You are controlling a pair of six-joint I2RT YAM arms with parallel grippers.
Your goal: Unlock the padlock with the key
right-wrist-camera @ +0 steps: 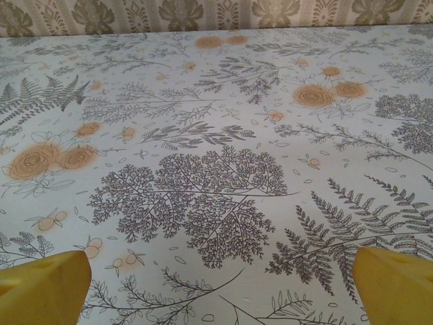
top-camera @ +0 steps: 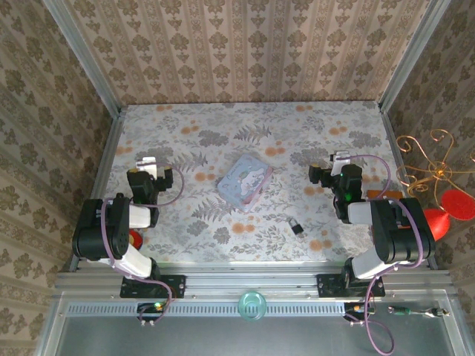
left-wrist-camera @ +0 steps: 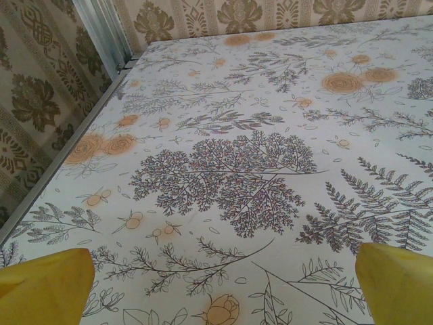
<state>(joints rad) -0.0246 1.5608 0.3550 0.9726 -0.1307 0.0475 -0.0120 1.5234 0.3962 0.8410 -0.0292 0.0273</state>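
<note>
The padlock (top-camera: 296, 226), tiny with a dark body and a thin silvery shackle, lies on the floral table near the front, right of centre. I cannot make out the key anywhere. My left gripper (top-camera: 146, 163) hovers at the left side of the table, far from the padlock, open with nothing between its yellow fingers (left-wrist-camera: 47, 288). My right gripper (top-camera: 340, 159) sits at the right, behind the padlock, also open and empty, its yellow fingertips (right-wrist-camera: 396, 284) wide apart over bare tablecloth. Each wrist view looks toward the back wall, with the left gripper (left-wrist-camera: 223, 288) and right gripper (right-wrist-camera: 220, 288) above printed ferns.
A translucent bluish pouch (top-camera: 244, 180) lies mid-table between the two arms. Metal rails and patterned walls (top-camera: 104, 156) close in the table on three sides. A red object (top-camera: 445, 211) and a gold wire ornament (top-camera: 423, 159) stand in front of the right wall.
</note>
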